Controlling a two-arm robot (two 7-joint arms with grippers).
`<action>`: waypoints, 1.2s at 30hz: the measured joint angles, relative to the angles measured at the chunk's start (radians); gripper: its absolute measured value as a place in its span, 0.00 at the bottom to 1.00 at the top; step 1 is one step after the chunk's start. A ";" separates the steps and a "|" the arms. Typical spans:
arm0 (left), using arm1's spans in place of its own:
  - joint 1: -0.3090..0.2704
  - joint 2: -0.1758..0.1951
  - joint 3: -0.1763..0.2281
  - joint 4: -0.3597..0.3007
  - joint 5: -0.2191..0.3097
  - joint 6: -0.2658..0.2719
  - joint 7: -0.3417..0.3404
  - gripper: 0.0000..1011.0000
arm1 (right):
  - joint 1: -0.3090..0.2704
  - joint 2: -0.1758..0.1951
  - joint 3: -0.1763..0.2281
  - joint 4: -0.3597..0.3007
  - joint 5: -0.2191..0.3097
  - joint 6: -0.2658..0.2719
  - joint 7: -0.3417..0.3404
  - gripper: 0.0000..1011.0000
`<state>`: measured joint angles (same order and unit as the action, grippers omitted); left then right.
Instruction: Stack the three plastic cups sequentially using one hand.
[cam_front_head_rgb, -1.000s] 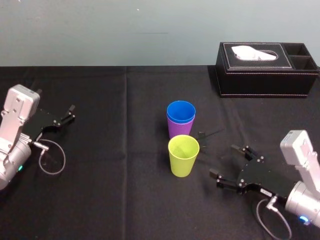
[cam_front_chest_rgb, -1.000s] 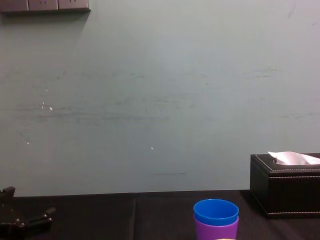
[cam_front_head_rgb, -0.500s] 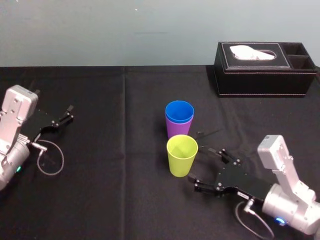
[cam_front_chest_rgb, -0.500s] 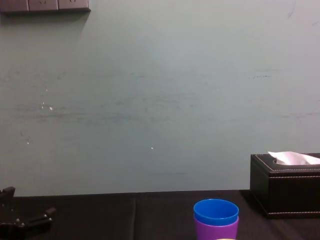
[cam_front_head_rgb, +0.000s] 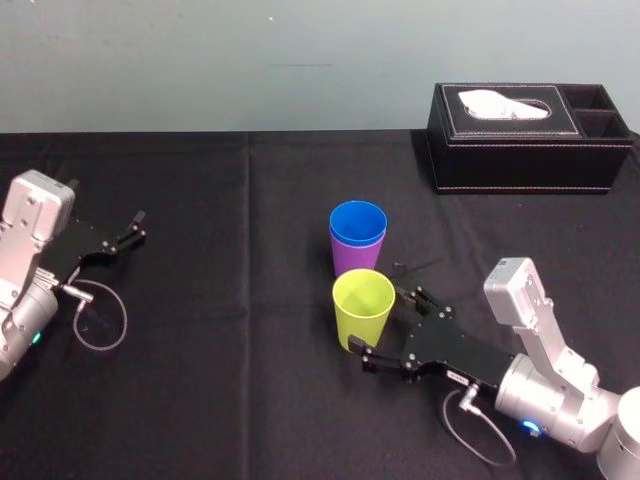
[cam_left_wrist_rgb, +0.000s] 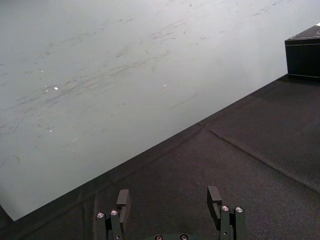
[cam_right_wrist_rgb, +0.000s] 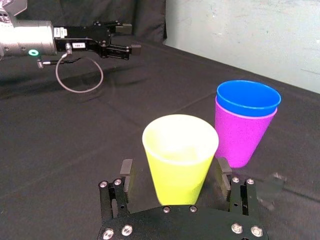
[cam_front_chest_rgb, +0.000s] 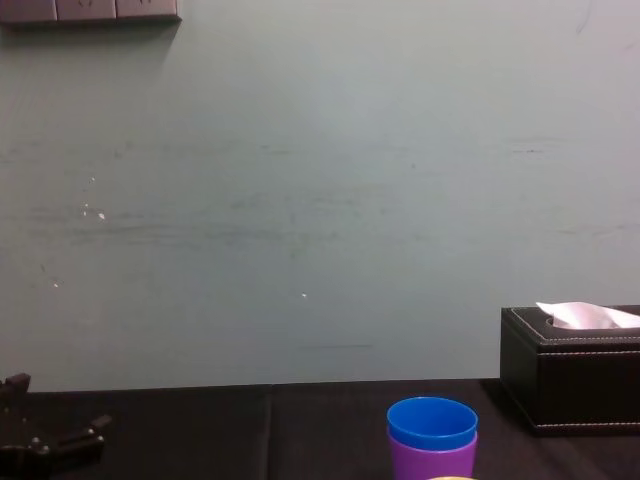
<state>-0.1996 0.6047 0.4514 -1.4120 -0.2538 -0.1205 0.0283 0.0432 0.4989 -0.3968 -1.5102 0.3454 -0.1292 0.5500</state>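
Note:
The yellow-green cup (cam_front_head_rgb: 363, 310) stands upright on the black table, just in front of the blue cup (cam_front_head_rgb: 358, 222), which is nested in the purple cup (cam_front_head_rgb: 355, 258). My right gripper (cam_front_head_rgb: 383, 325) is open, low on the table, with one finger on each side of the yellow-green cup (cam_right_wrist_rgb: 180, 160). A small gap shows between each finger and the cup wall. The blue cup (cam_right_wrist_rgb: 247, 97) and purple cup (cam_right_wrist_rgb: 240, 137) stand just beyond it. My left gripper (cam_front_head_rgb: 135, 228) rests open at the table's left side, holding nothing (cam_left_wrist_rgb: 169, 197).
A black tissue box (cam_front_head_rgb: 520, 140) with a white tissue stands at the back right of the table. A loose cable loop (cam_front_head_rgb: 100, 320) hangs by the left arm. Black cloth (cam_front_head_rgb: 230, 380) covers the table, and a pale wall stands behind.
My right gripper has moved left across the table from the right side and now straddles the yellow-green cup. The cups and the left arm have not moved.

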 joint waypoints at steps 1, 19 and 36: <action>0.000 0.000 0.000 0.000 0.000 0.000 0.000 1.00 | 0.003 -0.002 -0.001 0.002 -0.001 -0.001 0.000 0.99; 0.000 0.000 0.000 0.000 0.000 0.000 0.000 1.00 | 0.067 -0.048 -0.031 0.059 -0.014 -0.005 -0.003 0.99; 0.000 0.000 0.000 0.000 0.000 0.000 0.000 1.00 | 0.076 -0.057 -0.037 0.066 -0.015 -0.013 -0.005 0.99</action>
<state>-0.1995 0.6047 0.4514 -1.4120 -0.2539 -0.1205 0.0283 0.1188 0.4415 -0.4334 -1.4447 0.3306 -0.1420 0.5455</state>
